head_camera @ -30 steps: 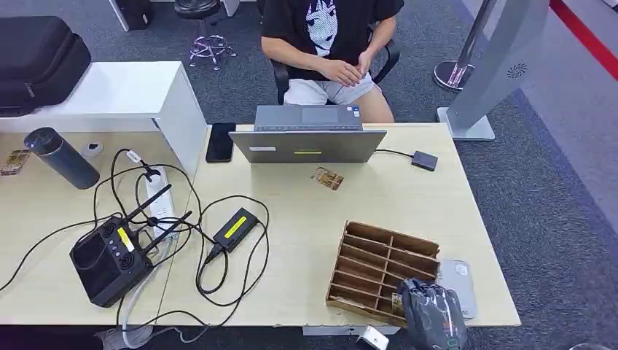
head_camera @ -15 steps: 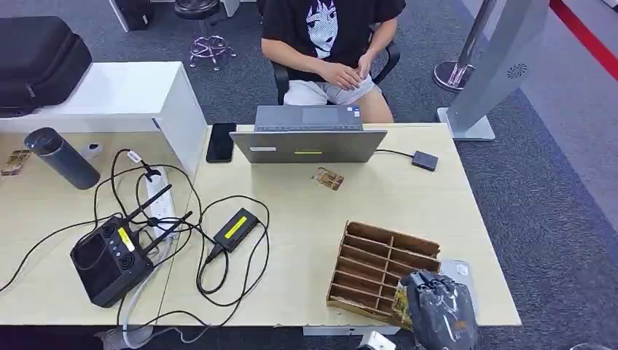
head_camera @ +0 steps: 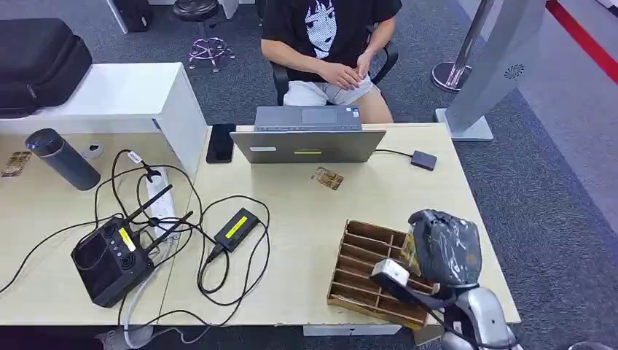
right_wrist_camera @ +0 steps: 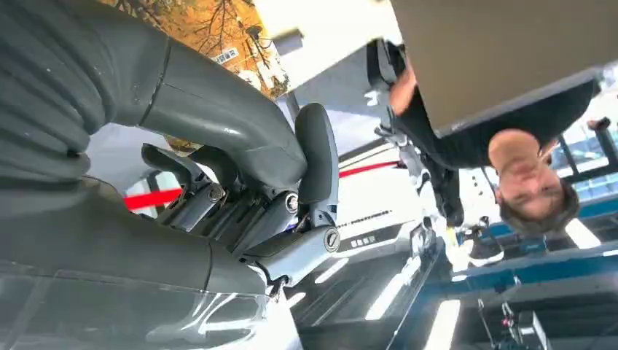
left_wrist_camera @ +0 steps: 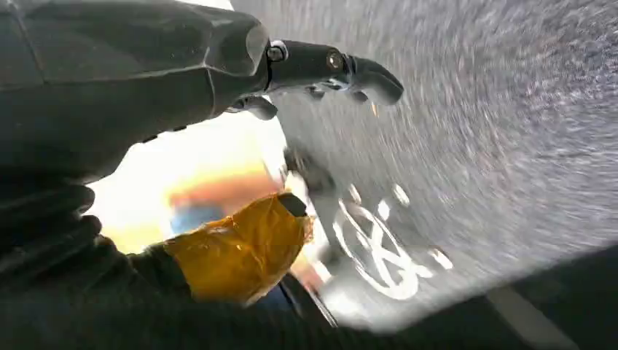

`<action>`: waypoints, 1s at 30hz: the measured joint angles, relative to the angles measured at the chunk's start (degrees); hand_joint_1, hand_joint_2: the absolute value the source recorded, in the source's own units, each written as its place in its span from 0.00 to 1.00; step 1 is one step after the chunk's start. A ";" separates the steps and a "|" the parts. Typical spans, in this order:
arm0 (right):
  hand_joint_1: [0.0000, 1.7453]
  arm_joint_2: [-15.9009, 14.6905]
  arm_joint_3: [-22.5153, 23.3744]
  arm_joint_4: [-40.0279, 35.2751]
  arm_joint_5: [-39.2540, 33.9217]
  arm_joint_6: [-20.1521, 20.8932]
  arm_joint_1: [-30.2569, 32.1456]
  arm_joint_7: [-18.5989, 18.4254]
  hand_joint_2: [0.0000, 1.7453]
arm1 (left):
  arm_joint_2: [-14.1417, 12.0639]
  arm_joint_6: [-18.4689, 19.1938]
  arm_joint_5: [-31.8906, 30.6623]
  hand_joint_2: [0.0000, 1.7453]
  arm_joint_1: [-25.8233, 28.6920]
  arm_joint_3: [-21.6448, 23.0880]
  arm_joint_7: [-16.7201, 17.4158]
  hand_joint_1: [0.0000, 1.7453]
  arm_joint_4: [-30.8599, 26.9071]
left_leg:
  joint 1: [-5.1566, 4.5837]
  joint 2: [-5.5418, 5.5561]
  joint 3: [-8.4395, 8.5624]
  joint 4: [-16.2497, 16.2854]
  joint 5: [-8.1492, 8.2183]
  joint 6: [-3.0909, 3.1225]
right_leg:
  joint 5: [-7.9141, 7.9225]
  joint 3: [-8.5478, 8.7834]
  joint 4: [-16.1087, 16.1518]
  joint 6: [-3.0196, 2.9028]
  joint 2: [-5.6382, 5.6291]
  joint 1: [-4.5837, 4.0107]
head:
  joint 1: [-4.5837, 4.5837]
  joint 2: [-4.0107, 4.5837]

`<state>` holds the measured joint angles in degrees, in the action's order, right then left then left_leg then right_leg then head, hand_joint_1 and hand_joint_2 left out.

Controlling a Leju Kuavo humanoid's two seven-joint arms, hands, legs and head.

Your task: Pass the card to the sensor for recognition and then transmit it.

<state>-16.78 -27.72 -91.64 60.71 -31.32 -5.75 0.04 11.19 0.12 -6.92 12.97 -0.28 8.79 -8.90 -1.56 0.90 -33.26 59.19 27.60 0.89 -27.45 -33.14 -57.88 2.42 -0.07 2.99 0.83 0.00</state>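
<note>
Right hand (head_camera: 443, 246) is rising from the wooden rack (head_camera: 368, 271), pinching a card (head_camera: 409, 251); keeping it level toward the sensor (head_camera: 424, 160).

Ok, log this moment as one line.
stage: card pickup | right hand: holds card, above wooden rack | left hand: empty, off table

Right hand (head_camera: 443, 248) rising from near edge of surface (head_camera: 379, 197), now lifting above right end of wooden rack (head_camera: 368, 270), carrying card (head_camera: 409, 251) up with it. Silver forearm coming into head view. Grey pad beside rack now getting covered by hand.
</note>
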 joint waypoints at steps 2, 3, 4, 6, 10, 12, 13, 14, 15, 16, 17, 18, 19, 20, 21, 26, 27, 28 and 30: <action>1.00 0.48 -0.66 2.75 -1.66 2.60 -6.05 -0.81 1.00 | 0.11 -2.38 12.33 1.00 0.28 11.30 0.81 0.00 -0.76 | -0.10 0.09 -0.02 0.00 -0.13 0.20 | 0.02 0.01 0.00 0.07 0.03 0.08 | 0.02 0.00; 1.00 0.66 -0.90 3.78 -2.07 3.72 -8.89 -1.16 1.00 | -0.09 -3.03 14.69 1.00 0.21 14.88 0.81 0.00 -0.78 | -0.18 0.15 -0.05 -0.01 -0.16 0.24 | 0.03 0.02 -0.01 0.10 0.14 0.15 | 0.04 0.00; 1.00 1.03 -1.25 5.05 -2.64 5.27 -11.79 -1.57 1.00 | -0.59 -3.38 16.45 1.00 0.01 18.09 0.81 0.00 -0.78 | -0.23 0.23 -0.08 -0.01 -0.20 0.25 | 0.06 0.01 -0.09 0.13 0.20 0.19 | 0.09 0.00; 1.00 1.81 -2.03 8.09 -4.24 8.26 -17.75 -2.43 1.00 | -1.18 -3.60 18.77 1.00 -0.38 22.74 0.81 0.00 -0.70 | -0.40 0.27 -0.10 -0.03 -0.31 0.32 | 0.08 0.05 -0.22 0.16 0.19 0.37 | 0.09 0.00; 1.00 3.83 -3.67 14.76 -6.93 12.59 -29.30 -4.96 1.00 | -1.97 -3.49 20.97 1.00 -1.21 27.70 0.83 0.00 -0.10 | -0.77 0.39 -0.19 -0.03 -0.47 0.48 | 0.14 -0.14 -0.48 0.28 0.30 0.76 | 0.11 0.00; 1.00 5.00 -4.43 18.67 -8.19 14.20 -34.56 -6.09 1.00 | -2.30 -3.38 21.77 1.00 -1.66 29.50 0.83 0.00 0.44 | -0.87 0.47 -0.22 -0.03 -0.52 0.54 | 0.16 -0.16 -0.49 0.31 0.38 0.87 | 0.09 0.00; 1.00 5.53 -4.77 20.33 -8.68 14.82 -36.90 -6.56 1.00 | -2.43 -3.34 22.02 1.00 -1.75 29.99 0.83 0.00 0.46 | -0.90 0.52 -0.22 -0.03 -0.53 0.55 | 0.15 -0.15 -0.51 0.34 0.44 0.91 | 0.11 0.00; 1.00 6.14 -5.18 22.21 -9.07 15.49 -39.18 -7.10 1.00 | -2.56 -3.34 22.30 1.00 -1.86 30.67 0.83 0.00 0.46 | -0.94 0.57 -0.23 -0.03 -0.56 0.60 | 0.14 -0.15 -0.51 0.36 0.48 0.94 | 0.11 0.00; 1.00 6.55 -5.46 23.63 -9.26 15.95 -41.15 -7.45 1.00 | -2.62 -3.32 22.43 1.00 -1.96 31.19 0.83 0.00 0.51 | -0.97 0.62 -0.23 -0.04 -0.58 0.63 | 0.14 -0.15 -0.53 0.36 0.54 0.98 | 0.06 0.00; 1.00 7.13 -5.77 25.62 -9.53 16.56 -42.82 -8.37 1.00 | -2.73 -3.32 22.67 1.00 -2.11 32.10 0.83 0.00 0.64 | -1.02 0.70 -0.25 -0.03 -0.61 0.67 | 0.14 -0.14 -0.52 0.38 0.60 1.03 | 0.11 0.00; 1.00 7.61 -6.05 27.26 -9.66 17.09 -44.34 -8.98 1.00 | -2.80 -3.32 22.94 1.00 -2.23 32.87 0.83 0.00 0.68 | -1.07 0.79 -0.27 -0.04 -0.62 0.70 | 0.14 -0.13 -0.52 0.40 0.67 1.08 | 0.07 0.00; 1.00 8.07 -6.36 28.81 -9.63 17.37 -45.49 -9.49 1.00 | -2.91 -3.32 22.96 1.00 -2.28 33.11 0.83 0.00 0.75 | -1.11 0.80 -0.29 -0.03 -0.65 0.73 | 0.12 -0.13 -0.52 0.46 0.72 1.12 | 0.11 0.00; 1.00 8.28 -6.51 29.73 -9.61 17.61 -46.21 -9.81 1.00 | -2.95 -3.32 23.00 1.00 -2.36 33.51 0.83 0.00 0.75 | -1.12 0.87 -0.30 -0.03 -0.65 0.75 | 0.12 -0.12 -0.52 0.51 0.76 1.13 | 0.11 0.00; 1.00 8.66 -6.73 31.04 -9.53 17.94 -46.68 -10.27 1.00 | -3.04 -3.32 23.02 1.00 -2.41 33.79 0.83 0.00 0.75 | -1.13 0.93 -0.32 -0.03 -0.66 0.76 | 0.11 -0.10 -0.52 0.52 0.82 1.15 | 0.09 0.00; 1.00 9.04 -7.06 32.61 -9.31 17.96 -47.65 -10.53 1.00 | -3.04 -3.32 23.02 1.00 -2.48 33.88 0.83 0.00 0.77 | -1.18 0.95 -0.36 -0.03 -0.66 0.77 | 0.11 -0.13 -0.52 0.56 0.84 1.22 | 0.04 0.00; 1.00 11.37 -8.09 42.21 -9.37 16.47 -52.96 -10.77 1.00 | -3.17 -3.29 23.50 1.00 -2.84 34.82 0.83 0.00 1.42 | -1.30 1.01 -0.36 -0.03 -0.72 0.92 | 0.12 -0.17 -0.50 0.70 0.91 1.34 | 0.09 0.00; 1.00 11.74 -8.17 43.32 -9.37 16.21 -53.23 -10.60 1.00 | -3.17 -3.29 23.55 1.00 -2.89 34.84 0.83 0.00 1.53 | -1.30 1.01 -0.36 -0.03 -0.71 0.92 | 0.13 -0.17 -0.50 0.72 0.91 1.35 | 0.11 0.00; 1.00 12.13 -8.33 44.42 -9.37 15.76 -53.33 -10.42 1.00 | -3.15 -3.25 23.57 1.00 -3.05 34.88 0.83 0.00 1.86 | -1.31 1.01 -0.35 -0.02 -0.71 0.93 | 0.13 -0.17 -0.50 0.72 0.91 1.36 | 0.09 0.00; 1.00 12.54 -8.57 45.70 -9.31 14.73 -53.35 -10.12 1.00 | -3.15 -3.21 23.64 1.00 -3.11 34.95 0.83 0.00 2.15 | -1.32 1.03 -0.36 -0.02 -0.71 0.94 | 0.13 -0.17 -0.49 0.73 0.91 1.38 | 0.09 0.00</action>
<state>-4.24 -36.28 -45.95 51.41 -16.59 -59.10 -10.08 8.04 -3.08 16.72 9.86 34.67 9.62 -6.75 -2.88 1.93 -33.62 59.16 26.89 1.84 -27.32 -33.30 -58.37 3.15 0.85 4.38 0.92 0.00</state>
